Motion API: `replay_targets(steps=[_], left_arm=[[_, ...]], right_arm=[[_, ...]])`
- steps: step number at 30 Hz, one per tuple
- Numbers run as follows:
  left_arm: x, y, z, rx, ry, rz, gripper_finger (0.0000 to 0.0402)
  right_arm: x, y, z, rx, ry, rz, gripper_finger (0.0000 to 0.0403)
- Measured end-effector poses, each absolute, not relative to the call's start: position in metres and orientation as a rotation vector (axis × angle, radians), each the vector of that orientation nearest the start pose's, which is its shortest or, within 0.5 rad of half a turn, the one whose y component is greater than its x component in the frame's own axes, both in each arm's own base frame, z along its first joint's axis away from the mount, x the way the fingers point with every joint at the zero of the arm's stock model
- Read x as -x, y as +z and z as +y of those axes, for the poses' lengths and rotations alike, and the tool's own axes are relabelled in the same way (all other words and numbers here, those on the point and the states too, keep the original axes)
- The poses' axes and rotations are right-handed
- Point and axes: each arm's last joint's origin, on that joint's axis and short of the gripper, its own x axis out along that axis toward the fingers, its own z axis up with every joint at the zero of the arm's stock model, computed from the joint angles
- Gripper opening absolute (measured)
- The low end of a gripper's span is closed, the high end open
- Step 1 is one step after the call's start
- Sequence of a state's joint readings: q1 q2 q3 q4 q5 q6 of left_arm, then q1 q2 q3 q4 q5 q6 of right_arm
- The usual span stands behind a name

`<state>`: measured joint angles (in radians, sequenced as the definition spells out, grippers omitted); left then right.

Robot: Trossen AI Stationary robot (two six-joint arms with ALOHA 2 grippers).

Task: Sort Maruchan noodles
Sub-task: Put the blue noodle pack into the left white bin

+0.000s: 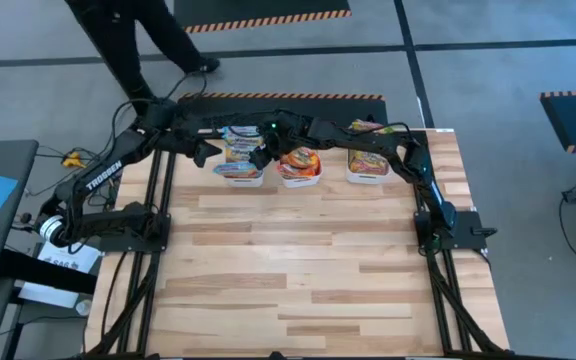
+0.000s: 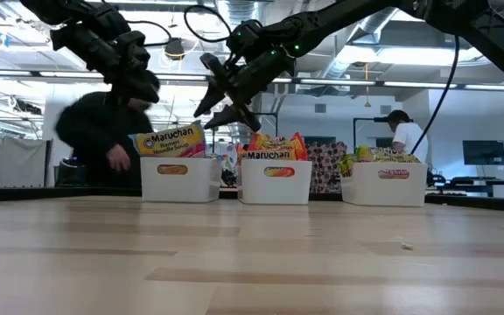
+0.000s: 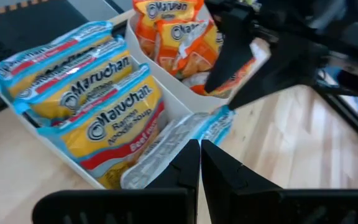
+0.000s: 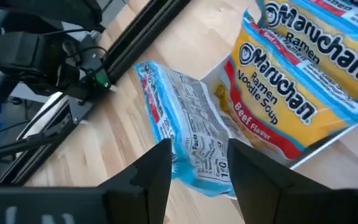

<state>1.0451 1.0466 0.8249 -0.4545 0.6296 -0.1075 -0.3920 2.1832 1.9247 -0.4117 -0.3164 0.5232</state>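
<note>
Three white bins stand in a row at the table's far edge. The left bin holds blue-and-yellow Maruchan noodles, the middle bin orange ones, and the right bin green-accented ones. One blue packet lies back side up, draped over the left bin's rim with one end sticking out above the table. My right gripper hovers open just above that packet, reaching in across the middle bin. My left gripper is shut and empty, raised over the left bin's near-left side.
A person in dark clothes stands just behind the table's far left, near the left bin. Another person is farther back in the room. Bare wood stretches from the bins to the near edge.
</note>
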Motion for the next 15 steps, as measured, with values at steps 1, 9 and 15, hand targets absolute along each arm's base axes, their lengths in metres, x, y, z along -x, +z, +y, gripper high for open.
replay_targets(steps=[1, 9, 15], left_arm=[[-0.121, 0.280, 0.174, 0.618, 0.422, 0.434, 0.0000], [-0.126, 0.280, 0.170, 0.612, 0.388, 0.445, 0.0000], [-0.129, 0.280, 0.168, 0.590, 0.398, 0.455, 0.0000]], right_arm=[[-0.464, 0.255, -0.182, -0.740, -0.240, 0.606, 0.0181], [-0.473, 0.264, -0.164, -0.711, -0.187, 0.558, 0.0180], [-0.482, 0.265, -0.149, -0.669, -0.195, 0.518, 0.0180]])
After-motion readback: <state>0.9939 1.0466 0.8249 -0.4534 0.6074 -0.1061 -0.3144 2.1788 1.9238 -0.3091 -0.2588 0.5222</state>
